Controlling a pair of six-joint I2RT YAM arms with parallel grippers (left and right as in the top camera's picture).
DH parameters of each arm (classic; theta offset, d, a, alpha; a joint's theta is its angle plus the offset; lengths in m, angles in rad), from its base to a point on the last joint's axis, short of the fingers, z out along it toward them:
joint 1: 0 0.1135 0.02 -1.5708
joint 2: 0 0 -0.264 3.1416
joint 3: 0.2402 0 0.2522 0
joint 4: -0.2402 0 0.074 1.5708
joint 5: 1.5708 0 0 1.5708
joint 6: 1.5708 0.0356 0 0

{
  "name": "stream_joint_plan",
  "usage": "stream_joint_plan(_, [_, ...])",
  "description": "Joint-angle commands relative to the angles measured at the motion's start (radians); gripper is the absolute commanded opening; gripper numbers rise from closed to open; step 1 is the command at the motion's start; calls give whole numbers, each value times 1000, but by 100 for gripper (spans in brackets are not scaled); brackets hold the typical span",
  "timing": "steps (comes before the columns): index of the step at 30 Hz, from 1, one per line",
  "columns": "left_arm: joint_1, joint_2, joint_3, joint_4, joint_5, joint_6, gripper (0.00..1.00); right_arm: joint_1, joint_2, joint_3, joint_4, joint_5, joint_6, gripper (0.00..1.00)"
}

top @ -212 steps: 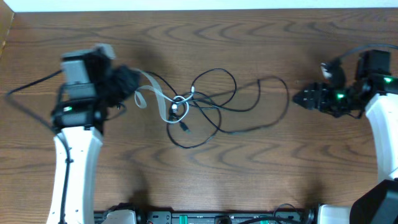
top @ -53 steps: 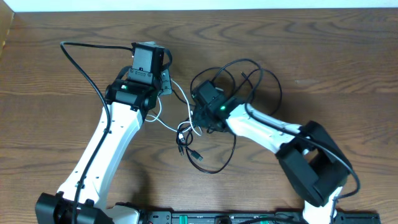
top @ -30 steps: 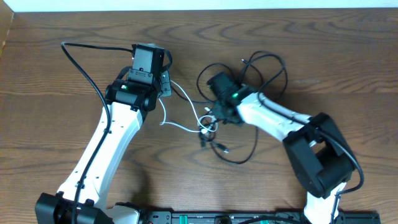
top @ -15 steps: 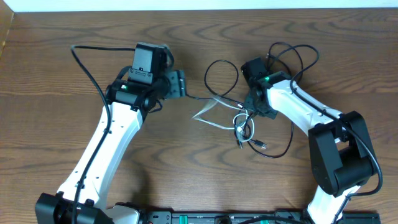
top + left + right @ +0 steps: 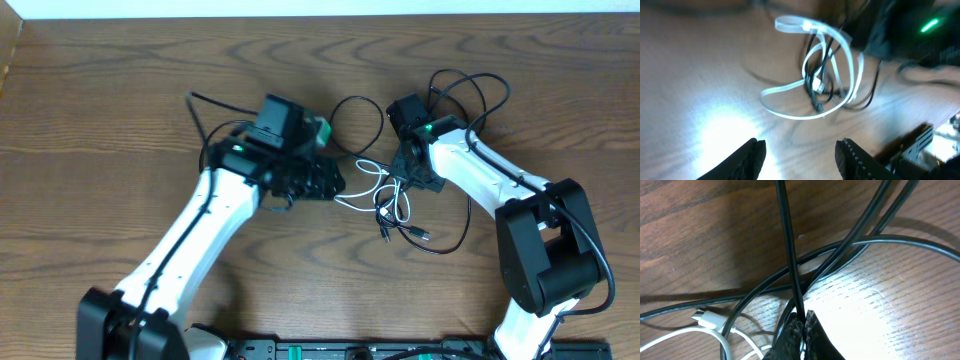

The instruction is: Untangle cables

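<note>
reaching in over the table [image 5: 100, 100], the left gripper [image 5: 799, 146] holds nothing, and its jaws stand well apart just short of the tangle. next lies the white cable [image 5: 810, 117], a flat loop on the wood with the black cables [image 5: 786, 245] threaded through it. the step in hand looks like taking that white loop. it is best to close on a bare white strand at the loop's near edge, clear of the black strands, then draw it away low and slowly. beyond the tangle, the right gripper [image 5: 801, 330] is pinched tight on one of the black cables and should serve as the anchor. larger black loops lie farther off.
</note>
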Motion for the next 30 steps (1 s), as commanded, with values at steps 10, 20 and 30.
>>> stream_joint_plan(10, [-135,175,-49,114,-17,-206,50,-7,-26,-8,14,-50,54,1])
stream_joint_plan(20, [-176,295,-49,288,-18,-304,50,-23,-26,-8,-6,-57,55,1])
stream_joint_plan(30, [-176,309,-50,459,-146,-304,50,-24,-26,-8,-8,-82,55,1])
